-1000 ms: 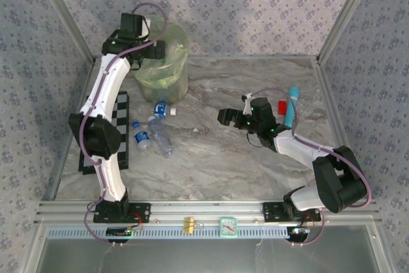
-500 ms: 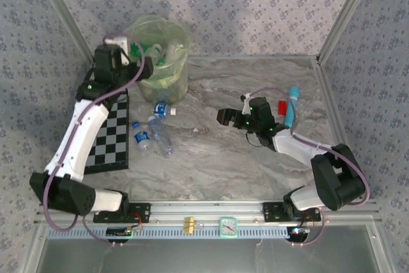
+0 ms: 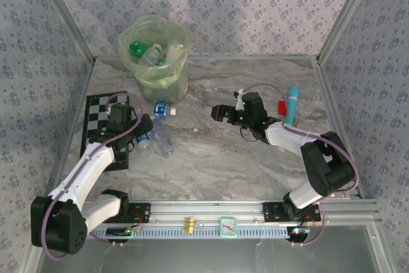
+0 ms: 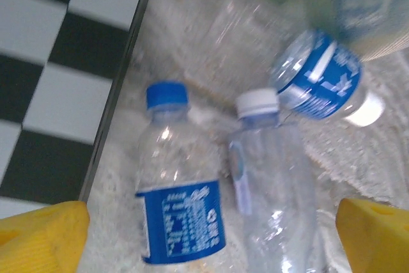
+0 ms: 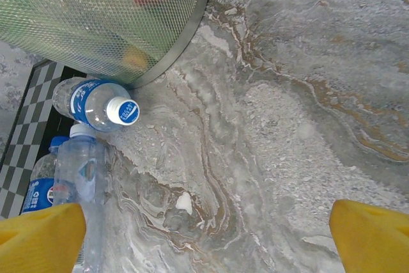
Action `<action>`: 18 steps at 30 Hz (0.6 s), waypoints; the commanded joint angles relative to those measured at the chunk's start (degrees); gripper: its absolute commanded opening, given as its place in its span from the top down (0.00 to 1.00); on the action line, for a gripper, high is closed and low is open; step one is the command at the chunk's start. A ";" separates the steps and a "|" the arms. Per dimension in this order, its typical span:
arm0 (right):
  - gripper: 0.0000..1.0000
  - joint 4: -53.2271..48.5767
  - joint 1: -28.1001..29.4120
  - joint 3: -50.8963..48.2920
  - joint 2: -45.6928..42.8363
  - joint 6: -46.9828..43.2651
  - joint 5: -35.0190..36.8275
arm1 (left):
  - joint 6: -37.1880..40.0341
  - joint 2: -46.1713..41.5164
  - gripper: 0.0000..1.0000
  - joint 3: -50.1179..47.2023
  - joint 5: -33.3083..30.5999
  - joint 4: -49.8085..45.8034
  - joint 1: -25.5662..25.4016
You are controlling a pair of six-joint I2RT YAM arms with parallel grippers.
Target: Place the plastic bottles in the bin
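Note:
The bin [image 3: 155, 62] stands at the back left with several green and clear plastic bottles [image 3: 153, 51] inside. Three clear bottles lie on the table in front of it: one with a blue label and blue cap [image 4: 179, 190], one with a white cap [image 4: 275, 183], and one nearest the bin [image 4: 323, 81]. My left gripper [image 3: 142, 129] hovers open just over the first two, its yellow fingertips [image 4: 41, 234] wide on either side. My right gripper [image 3: 220, 113] is open over bare table at mid-table, facing the bin [image 5: 108, 17] and the bottles [image 5: 96, 103].
A checkerboard mat [image 3: 96, 110] lies left of the bottles, partly under my left arm. A cyan-and-white tube [image 3: 292, 103] and a small red block [image 3: 281, 107] sit at the right, behind my right arm. Metal frame rails border the table.
My left arm has swung from over the bin down to the bottles lying on the table. My right gripper has shifted slightly left.

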 commanded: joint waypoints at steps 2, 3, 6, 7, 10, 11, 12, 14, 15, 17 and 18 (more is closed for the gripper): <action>0.00 -0.03 0.77 2.42 0.70 0.49 -0.94 | -6.61 -0.61 0.04 -3.50 0.28 2.68 -1.22; 0.00 -0.19 0.77 2.41 0.72 0.46 -0.88 | -6.97 -0.37 0.05 -3.96 0.11 2.58 -1.42; 0.00 -0.58 0.86 2.34 0.44 0.31 -0.62 | -7.70 0.49 0.06 -5.44 -0.42 3.12 -2.23; 0.00 -0.72 0.81 2.30 0.39 0.38 -0.50 | -7.87 0.80 0.07 -5.75 -0.40 3.28 -2.36; 0.00 -0.70 0.93 2.06 0.27 0.39 -0.38 | -8.13 2.32 0.10 -6.52 -0.26 4.70 -2.94; 0.00 -0.67 0.90 2.06 0.37 0.55 -0.32 | -8.27 3.00 0.11 -6.72 -0.13 5.24 -3.11; 0.00 -0.61 0.95 1.99 0.38 0.54 -0.44 | -8.35 3.77 0.11 -6.84 -0.06 5.82 -3.39; 0.00 -0.75 0.94 2.00 0.35 0.48 -0.51 | -8.36 5.34 0.12 -6.88 -0.19 6.66 -3.98; 0.00 -0.74 1.02 2.00 0.30 0.50 -0.50 | -8.47 6.18 0.13 -6.88 -0.25 7.10 -4.24; 0.00 -0.85 1.04 1.88 0.19 0.55 -0.42 | -8.59 7.88 0.14 -6.97 -0.40 8.14 -4.60; 0.00 -0.91 1.03 1.78 0.24 0.51 -0.39 | -8.59 8.73 0.15 -7.08 -0.59 8.71 -4.82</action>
